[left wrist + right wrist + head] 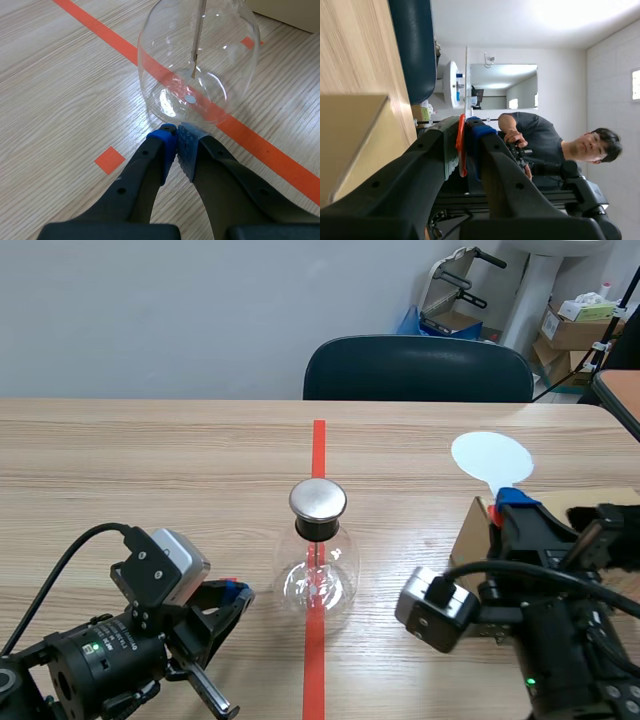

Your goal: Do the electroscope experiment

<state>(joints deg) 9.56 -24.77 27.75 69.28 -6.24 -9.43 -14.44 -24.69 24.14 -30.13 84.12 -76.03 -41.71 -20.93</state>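
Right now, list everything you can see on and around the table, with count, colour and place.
electroscope flask: one, clear glass, silver cap, table centre on the tape line
paddle: one, white disc, orange-red handle, held above the table's right side
cardboard box: one, brown, beside the right arm
table: one, light wood
chair: one, dark, behind the table
person: one, dark shirt, background
left gripper: shut, empty, at the flask's base
right gripper: shut on the paddle's handle

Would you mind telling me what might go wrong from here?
The left gripper, shut, sits at the glass flask's base; a nudge might slide or tip it. The right gripper pinches the white disc only by its thin orange handle; swinging it to the metal cap might knock the flask.
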